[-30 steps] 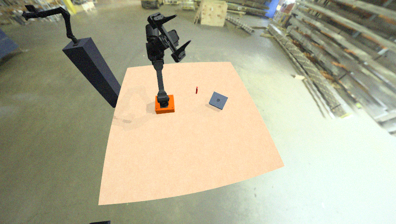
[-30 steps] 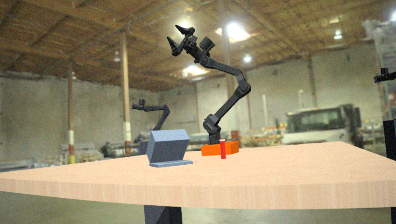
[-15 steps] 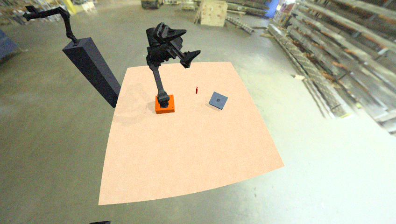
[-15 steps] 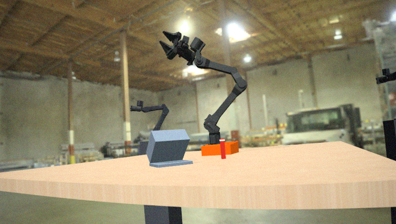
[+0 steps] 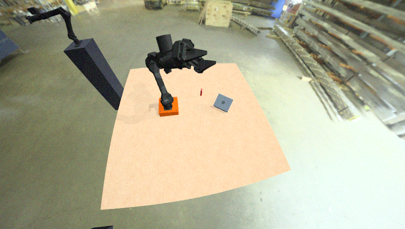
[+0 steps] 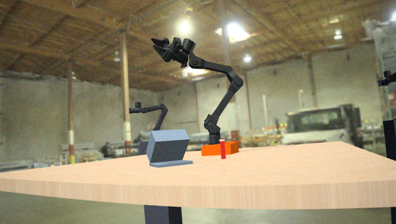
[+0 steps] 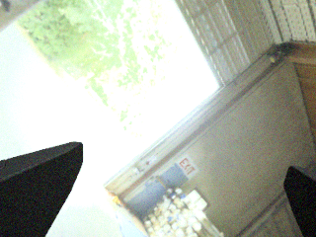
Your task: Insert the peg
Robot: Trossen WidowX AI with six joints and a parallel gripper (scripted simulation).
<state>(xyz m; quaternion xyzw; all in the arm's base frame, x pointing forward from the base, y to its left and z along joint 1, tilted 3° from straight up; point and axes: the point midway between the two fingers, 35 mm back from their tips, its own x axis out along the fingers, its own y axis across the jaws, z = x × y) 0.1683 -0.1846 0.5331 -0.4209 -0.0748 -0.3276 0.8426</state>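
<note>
A small red peg (image 5: 201,91) (image 6: 222,149) with a white band at its top stands upright on the table (image 5: 184,159) (image 6: 264,171), between the arm's base and the panel. The grey-blue sloped panel (image 5: 227,105) (image 6: 166,145) stands to the peg's right in the top view, and its face has one dark hole (image 5: 223,101). My gripper (image 5: 209,58) (image 6: 154,44) (image 7: 186,165) is open and empty. It is held high in the air, far above the peg and the panel. The wrist view shows only the two dark fingers and the hall beyond, with no peg and no panel.
The arm's orange base (image 5: 173,109) (image 6: 211,150) sits on the table close to the peg. A dark pillar (image 5: 93,70) with a camera arm (image 5: 48,15) stands off the table's far left corner. A second dark post (image 6: 390,138) stands at the right edge.
</note>
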